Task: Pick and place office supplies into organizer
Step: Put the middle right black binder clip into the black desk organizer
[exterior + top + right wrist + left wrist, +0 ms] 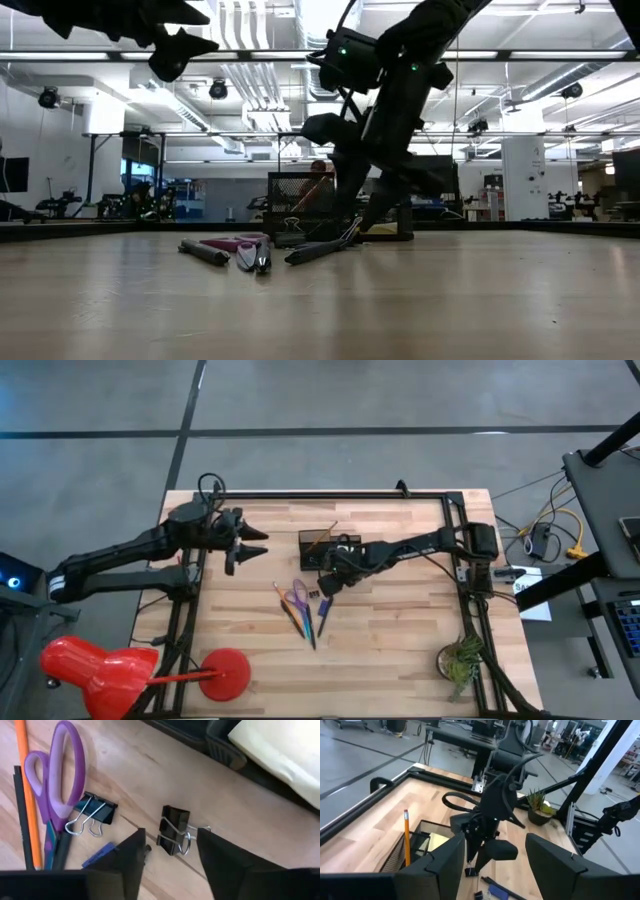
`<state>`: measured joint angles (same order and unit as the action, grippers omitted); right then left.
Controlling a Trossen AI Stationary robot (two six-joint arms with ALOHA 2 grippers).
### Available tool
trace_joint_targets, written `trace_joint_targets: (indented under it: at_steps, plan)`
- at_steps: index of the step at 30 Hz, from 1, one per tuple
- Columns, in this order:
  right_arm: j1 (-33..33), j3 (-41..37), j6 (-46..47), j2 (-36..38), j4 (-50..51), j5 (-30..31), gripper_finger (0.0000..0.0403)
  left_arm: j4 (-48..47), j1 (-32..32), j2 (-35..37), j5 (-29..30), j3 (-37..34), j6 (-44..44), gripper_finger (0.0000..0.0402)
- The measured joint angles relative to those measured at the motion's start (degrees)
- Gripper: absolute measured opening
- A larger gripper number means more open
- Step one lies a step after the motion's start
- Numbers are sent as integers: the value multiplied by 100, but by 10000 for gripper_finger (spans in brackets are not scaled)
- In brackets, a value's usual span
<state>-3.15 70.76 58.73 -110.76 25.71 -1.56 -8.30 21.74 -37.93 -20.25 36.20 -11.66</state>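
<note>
The black mesh organizer [318,546] stands mid-table, with a yellow sticky-note pad [437,842] and an orange pencil [406,836] leaning in it. Near its front lie purple scissors [60,775], another orange pencil [27,785], dark pens [19,820], a small blue block [54,845] and two black binder clips. My right gripper [170,845] is low over the table, open, its fingers on either side of one clip [174,830] without touching it. The other clip [95,812] lies flat beside the scissors. My left gripper [245,545] hangs open, raised left of the organizer.
A black frame [330,493] runs along the table's far and side edges. A small potted plant [460,657] sits at the near right corner. A red lamp-like object [225,672] stands at the near left. Bare wood [400,640] lies near of the supplies.
</note>
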Motion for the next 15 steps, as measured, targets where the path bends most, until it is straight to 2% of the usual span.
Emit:
trace_joint_targets:
  at_steps: [10,13,15]
  plan:
    - [29,1,-42,23,113,47,21,-48,0,-103,15,-2,22,196]
    - [71,184,-188,109,209,81,10,-48,0,-102,15,0,61,196]
    - [106,377,-215,231,352,307,8,-77,0,-97,17,0,185,196]
